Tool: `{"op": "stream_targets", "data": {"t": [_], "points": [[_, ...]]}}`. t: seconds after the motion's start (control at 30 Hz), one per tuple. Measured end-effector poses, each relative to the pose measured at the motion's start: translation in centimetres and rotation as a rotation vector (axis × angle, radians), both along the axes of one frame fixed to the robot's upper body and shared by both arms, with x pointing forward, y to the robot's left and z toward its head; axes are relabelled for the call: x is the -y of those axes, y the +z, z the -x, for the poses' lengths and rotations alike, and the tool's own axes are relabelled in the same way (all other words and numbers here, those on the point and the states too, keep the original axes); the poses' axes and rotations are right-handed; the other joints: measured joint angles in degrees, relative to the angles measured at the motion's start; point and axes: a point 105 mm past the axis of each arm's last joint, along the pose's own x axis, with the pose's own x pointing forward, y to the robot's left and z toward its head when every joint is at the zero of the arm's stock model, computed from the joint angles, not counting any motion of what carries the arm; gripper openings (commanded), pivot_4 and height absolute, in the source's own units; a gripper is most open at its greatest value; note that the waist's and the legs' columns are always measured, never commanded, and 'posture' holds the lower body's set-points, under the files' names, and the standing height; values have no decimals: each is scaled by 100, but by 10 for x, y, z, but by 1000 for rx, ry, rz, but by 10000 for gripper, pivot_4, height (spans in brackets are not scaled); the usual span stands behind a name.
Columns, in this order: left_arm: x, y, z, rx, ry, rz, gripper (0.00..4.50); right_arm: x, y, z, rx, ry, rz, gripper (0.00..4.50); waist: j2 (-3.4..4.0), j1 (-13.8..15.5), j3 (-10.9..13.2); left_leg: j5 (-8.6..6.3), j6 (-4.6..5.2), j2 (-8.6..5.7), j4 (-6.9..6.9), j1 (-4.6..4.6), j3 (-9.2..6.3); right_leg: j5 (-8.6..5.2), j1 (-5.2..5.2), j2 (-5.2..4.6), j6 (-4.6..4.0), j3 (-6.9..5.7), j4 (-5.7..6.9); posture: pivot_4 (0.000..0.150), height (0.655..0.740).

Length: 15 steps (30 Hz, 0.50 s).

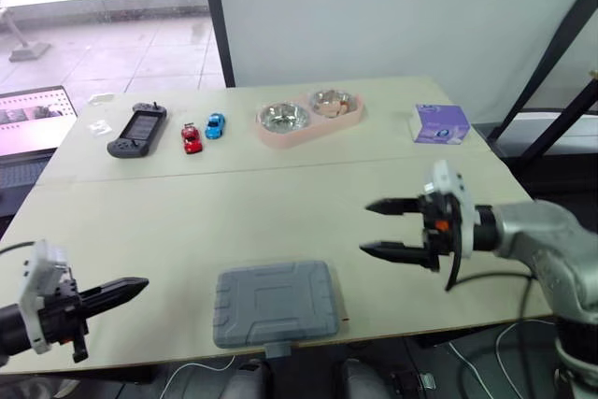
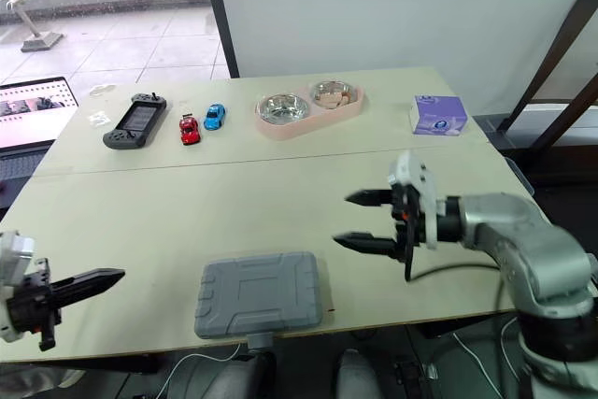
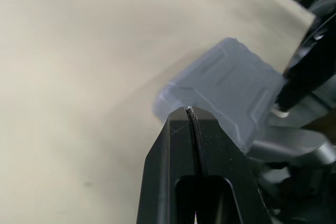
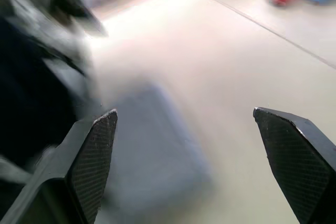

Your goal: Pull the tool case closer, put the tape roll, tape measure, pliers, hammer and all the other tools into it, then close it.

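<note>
Though apparently closed, tool case [image 1: 274, 303] between left pincer [image 1: 140, 284], right pincer [image 1: 366, 227].

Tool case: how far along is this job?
Pulling close and closing look done: the grey tool case lies shut at the near edge of the table, contents hidden. Nothing in hand: the right tool hangs open, the left tool shut, both clear of the case. Nothing visibly left.

The left hand [image 3: 190, 114] has its two black fingers pressed flat together, pointing at the grey tool case [image 3: 231, 85]. The case lies closed on the pale bench [image 3: 79, 77], close to its edge.
</note>
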Motion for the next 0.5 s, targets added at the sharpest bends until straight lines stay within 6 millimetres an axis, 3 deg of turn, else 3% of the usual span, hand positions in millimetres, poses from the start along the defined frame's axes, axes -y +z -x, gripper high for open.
{"op": "stream_targets", "data": {"t": [0.17, 0.5], "points": [[-4, 5, 1, 38, 15, -46, 0, 12, -17, -2, 121, 12, 86, 43849, -3, -84, 2, 2, -1, 17, 9, 23, 8, 13, 15, 10, 1, 3, 9, 1500, 7233], [-7, 0, 2, 50, 59, -76, 0, 24, -29, 1, 122, 27, 93, 43849, -7, -68, 4, 2, -1, 20, 15, 23, 7, 15, 16, 11, -2, 1, 11, 1500, 7233]]}}
